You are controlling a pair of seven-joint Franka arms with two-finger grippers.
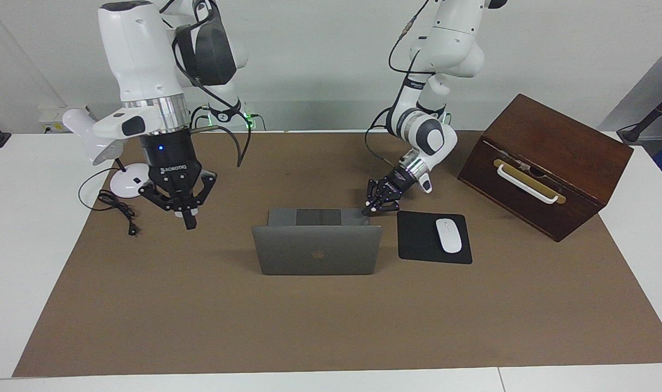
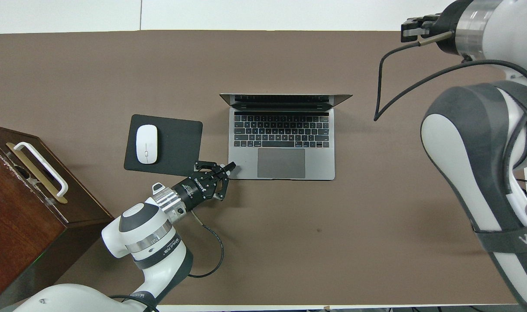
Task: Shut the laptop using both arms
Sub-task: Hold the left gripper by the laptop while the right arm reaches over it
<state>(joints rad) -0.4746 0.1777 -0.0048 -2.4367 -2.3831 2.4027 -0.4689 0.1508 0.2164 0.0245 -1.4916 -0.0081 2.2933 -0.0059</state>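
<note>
The surface [image 1: 69, 348] carries a brown mat, and the laptop [image 1: 317, 257] stands open in the middle of it, its lid upright and its keyboard turned toward the robots. The wooden box [image 1: 546, 163] sits toward the left arm's end, well apart from the laptop. The mouse pad [image 1: 418, 242] lies just beside the laptop. The left gripper [image 1: 375, 208], jaws closed and empty, is low at the laptop's base corner, probably to steady it. The right gripper [image 1: 188, 220], jaws closed too, hangs above the mat beside the laptop, apart from its lid, likely to push the lid with closed tips.
</note>
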